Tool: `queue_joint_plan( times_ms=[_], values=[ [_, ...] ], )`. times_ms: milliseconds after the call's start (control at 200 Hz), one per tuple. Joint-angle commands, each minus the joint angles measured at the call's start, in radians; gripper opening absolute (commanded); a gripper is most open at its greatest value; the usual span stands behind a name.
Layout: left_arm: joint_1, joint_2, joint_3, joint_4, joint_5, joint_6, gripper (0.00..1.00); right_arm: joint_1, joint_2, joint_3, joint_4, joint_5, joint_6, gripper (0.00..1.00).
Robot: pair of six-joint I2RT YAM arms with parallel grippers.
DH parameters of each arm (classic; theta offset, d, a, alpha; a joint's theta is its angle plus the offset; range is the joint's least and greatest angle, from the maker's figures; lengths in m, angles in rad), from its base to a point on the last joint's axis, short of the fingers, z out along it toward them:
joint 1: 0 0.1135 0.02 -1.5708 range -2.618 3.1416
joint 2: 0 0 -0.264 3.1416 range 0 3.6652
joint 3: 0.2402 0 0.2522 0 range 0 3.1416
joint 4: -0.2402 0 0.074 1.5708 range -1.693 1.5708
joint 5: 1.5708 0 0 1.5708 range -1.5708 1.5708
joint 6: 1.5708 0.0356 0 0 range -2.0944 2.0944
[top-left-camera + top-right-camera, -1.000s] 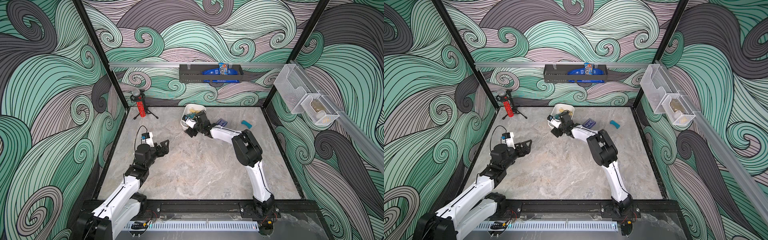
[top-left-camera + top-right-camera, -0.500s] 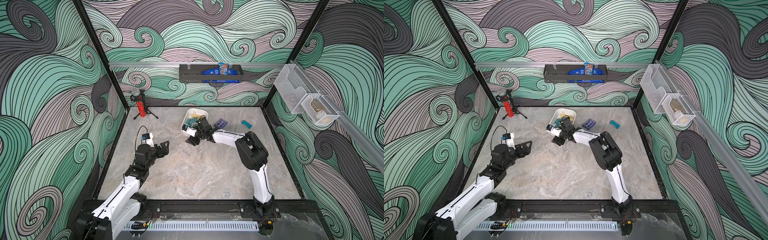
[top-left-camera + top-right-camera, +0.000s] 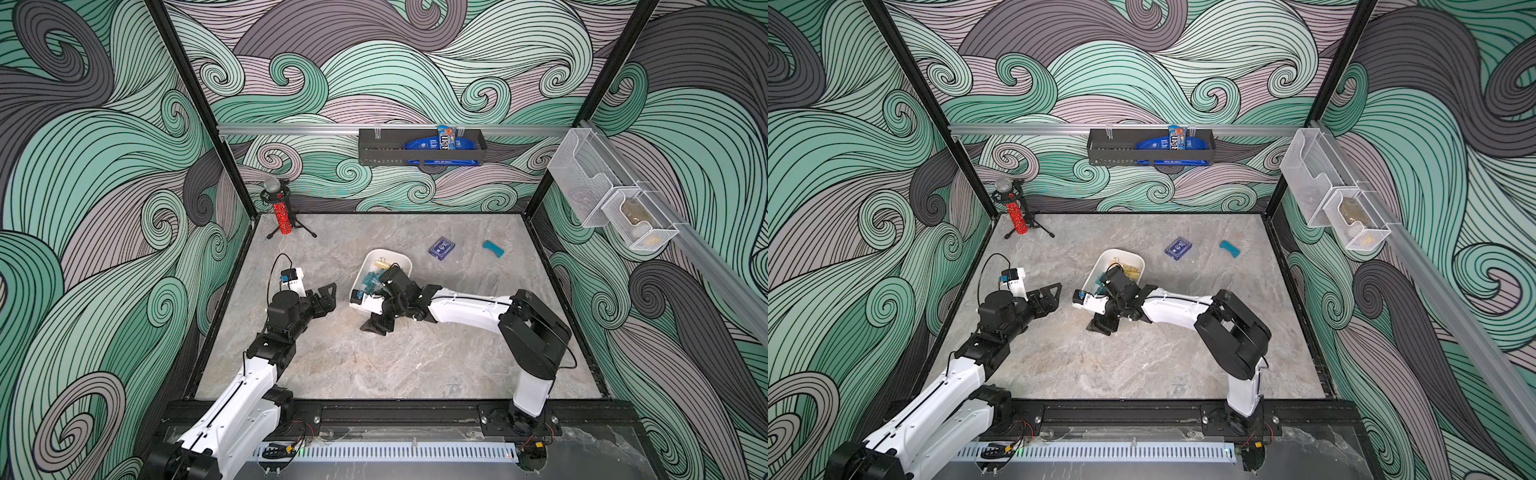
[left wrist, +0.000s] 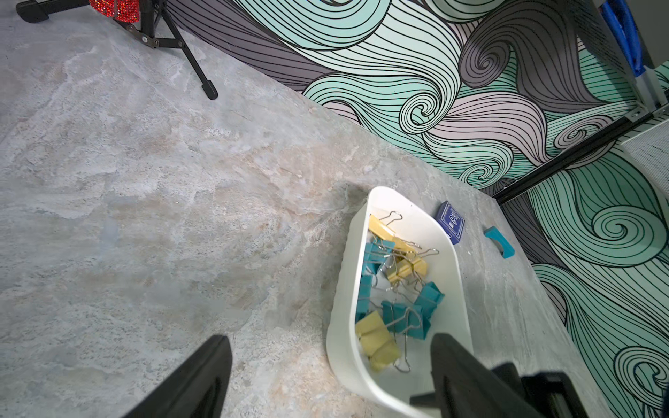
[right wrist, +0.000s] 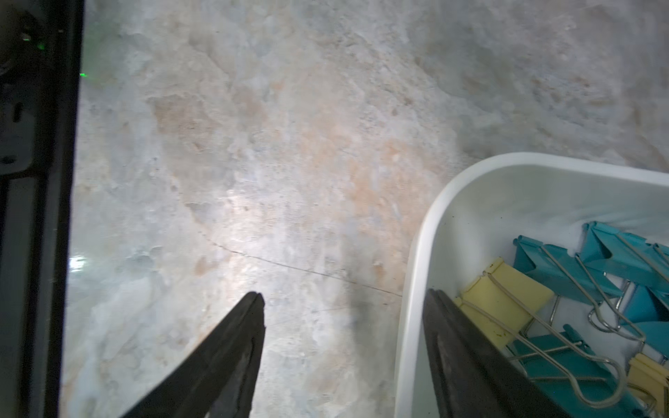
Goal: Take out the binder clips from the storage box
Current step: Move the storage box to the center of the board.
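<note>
No binder clips (image 4: pixel 402 318) are out of the storage box (image 4: pixel 447 282); your left gripper (image 3: pixel 327 296) and right gripper (image 5: pixel 343 293) gape empty.

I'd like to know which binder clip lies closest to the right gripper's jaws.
The yellow clip beside the jaw inside the storage box; the teal clips lie farther off.

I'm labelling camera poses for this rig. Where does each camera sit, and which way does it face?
Top views: high at the robot's side of the table, looking down toward the back wall; both arms show.
Left wrist: on the left arm, looking past the open left gripper at the storage box and back wall; two fingers show.
Right wrist: looking down past the right gripper, one finger inside the storage box, one over the table.
Shared: both wrist views show the binder clips.
</note>
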Motion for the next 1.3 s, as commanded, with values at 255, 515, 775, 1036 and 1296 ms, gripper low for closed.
queue_joint_plan(
  times_ms=[255, 515, 775, 1036, 1296],
  values=[
    [-0.007, -0.157, -0.053, -0.074, -0.037, -0.056, 0.9, 0.239, -0.063, -0.03, 0.008, 0.074, 0.088, 0.69],
    [-0.009, -0.247, -0.111, -0.035, 0.048, -0.06, 0.89, 0.202, -0.351, -0.123, 0.022, 0.208, 0.096, 0.73],
    [-0.035, -0.146, -0.157, 0.118, 0.174, -0.074, 0.83, -0.075, -0.388, -0.178, 0.078, 0.221, 0.155, 0.53],
    [-0.078, 0.059, -0.087, 0.134, 0.201, -0.008, 0.8, -0.205, -0.216, -0.096, 0.078, 0.173, 0.124, 0.39],
    [-0.111, 0.116, -0.132, 0.2, 0.22, -0.016, 0.73, -0.206, -0.049, 0.017, 0.077, 0.187, 0.103, 0.34]
  ],
)
